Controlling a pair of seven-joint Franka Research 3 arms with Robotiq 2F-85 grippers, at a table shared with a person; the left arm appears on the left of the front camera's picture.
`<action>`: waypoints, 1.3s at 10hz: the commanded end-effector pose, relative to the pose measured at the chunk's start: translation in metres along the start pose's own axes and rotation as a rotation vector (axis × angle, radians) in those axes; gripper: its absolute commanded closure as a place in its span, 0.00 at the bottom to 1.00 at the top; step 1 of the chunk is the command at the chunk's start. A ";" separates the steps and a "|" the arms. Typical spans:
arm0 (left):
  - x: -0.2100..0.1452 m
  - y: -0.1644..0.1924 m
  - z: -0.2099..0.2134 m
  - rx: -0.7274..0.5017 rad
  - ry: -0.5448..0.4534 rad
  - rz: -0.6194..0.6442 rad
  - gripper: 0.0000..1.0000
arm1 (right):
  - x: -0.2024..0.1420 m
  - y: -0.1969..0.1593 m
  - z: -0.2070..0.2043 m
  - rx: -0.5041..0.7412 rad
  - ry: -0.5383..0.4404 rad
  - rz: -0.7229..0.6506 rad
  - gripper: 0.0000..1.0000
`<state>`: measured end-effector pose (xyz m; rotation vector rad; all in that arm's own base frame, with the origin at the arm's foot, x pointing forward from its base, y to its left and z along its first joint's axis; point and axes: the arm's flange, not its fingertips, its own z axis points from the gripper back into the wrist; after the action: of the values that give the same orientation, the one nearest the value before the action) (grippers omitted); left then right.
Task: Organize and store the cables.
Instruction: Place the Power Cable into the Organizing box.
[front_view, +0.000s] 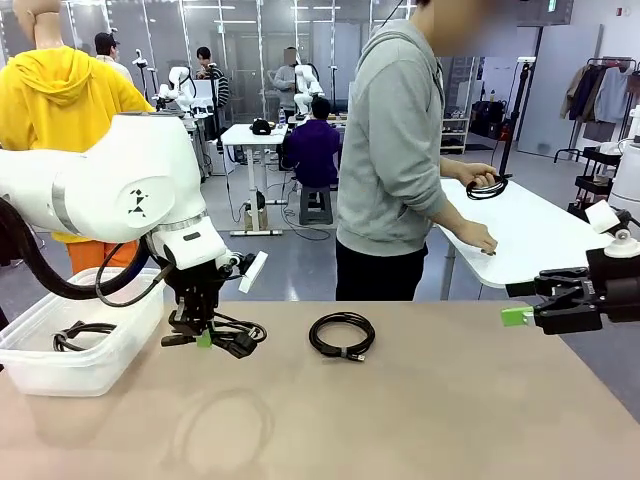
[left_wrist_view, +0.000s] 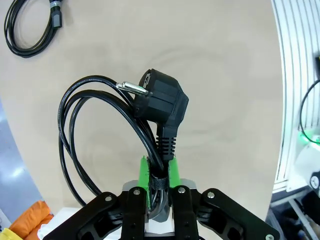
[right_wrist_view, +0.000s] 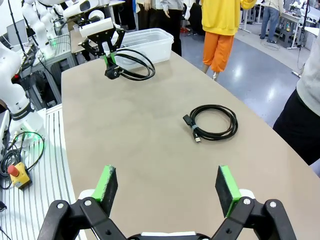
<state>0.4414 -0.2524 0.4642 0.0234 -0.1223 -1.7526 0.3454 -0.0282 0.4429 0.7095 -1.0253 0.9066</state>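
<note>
My left gripper (front_view: 204, 338) (left_wrist_view: 159, 175) is shut on a coiled black cable (front_view: 238, 333) (left_wrist_view: 75, 125) with a chunky black plug (left_wrist_view: 161, 102). It holds the coil well above the tabletop, right of the bin. A second coiled cable (front_view: 342, 334) (right_wrist_view: 212, 122) (left_wrist_view: 30, 27) lies flat at the table's middle. A third cable (front_view: 82, 334) lies inside the clear plastic bin (front_view: 40, 375) (right_wrist_view: 150, 37). My right gripper (front_view: 520, 316) (right_wrist_view: 166, 185) hangs open over the table's right side, nothing between its green pads (right_wrist_view: 106, 182). The right wrist view shows my left gripper (right_wrist_view: 109, 56) far off with its cable.
A person in a grey hoodie (front_view: 395, 150) stands at the far side, turned to a white table (front_view: 540, 235), with a coiled cable (front_view: 487, 187) in one hand. The brown table (front_view: 420, 420) has bare room in front and right of the middle cable.
</note>
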 end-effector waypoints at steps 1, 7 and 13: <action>-0.004 0.007 0.006 0.041 0.091 -0.012 0.83 | 0.004 0.001 -0.001 -0.003 -0.010 -0.026 0.00; -0.144 -0.015 0.066 0.230 -0.003 0.007 0.83 | 0.004 0.001 -0.001 -0.003 -0.010 -0.026 0.00; -0.305 -0.006 0.074 0.254 0.018 -0.027 0.83 | 0.004 0.001 -0.001 -0.003 -0.010 -0.026 0.00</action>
<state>0.4650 0.0591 0.5259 0.2441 -0.3085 -1.7335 0.3454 -0.0280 0.4430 0.7084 -1.0255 0.9055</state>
